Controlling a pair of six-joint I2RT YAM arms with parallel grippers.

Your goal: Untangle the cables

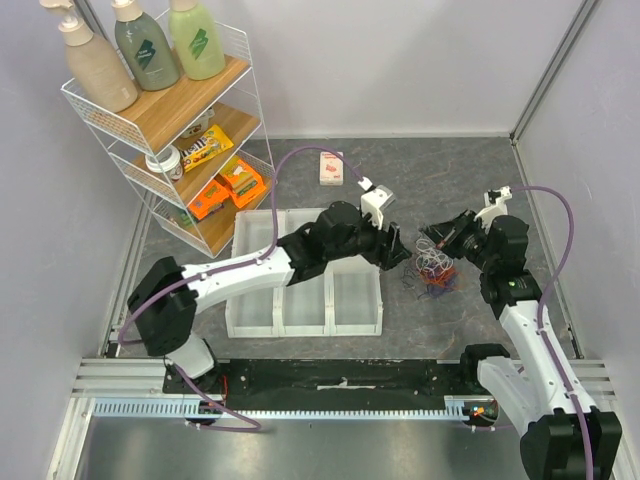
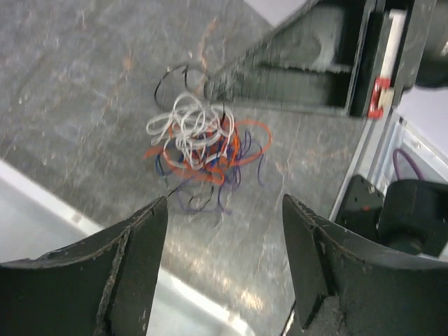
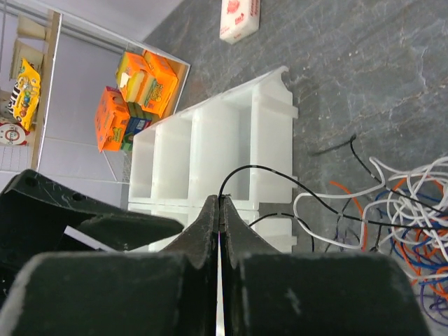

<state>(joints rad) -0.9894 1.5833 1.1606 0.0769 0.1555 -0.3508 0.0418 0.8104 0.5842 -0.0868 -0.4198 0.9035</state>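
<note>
Tangled cables (image 1: 434, 268) beside white bins (image 1: 356, 300)

We see matt black, scuffed plastic on the left gripper (image 2: 224, 210) fingers (image 2: 136, 266); cables (image 2: 203, 143) ahead of them smooth, plastic-sheathed; table (image 2: 70, 84) beneath matt, mottled grey.

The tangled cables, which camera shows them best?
The left wrist view: the cables sit whole and centred, colours distinct. The top view shows them only as a small, distant bunch. The right wrist view catches only their edge, with one black strand reaching the shut right end effector.
</note>
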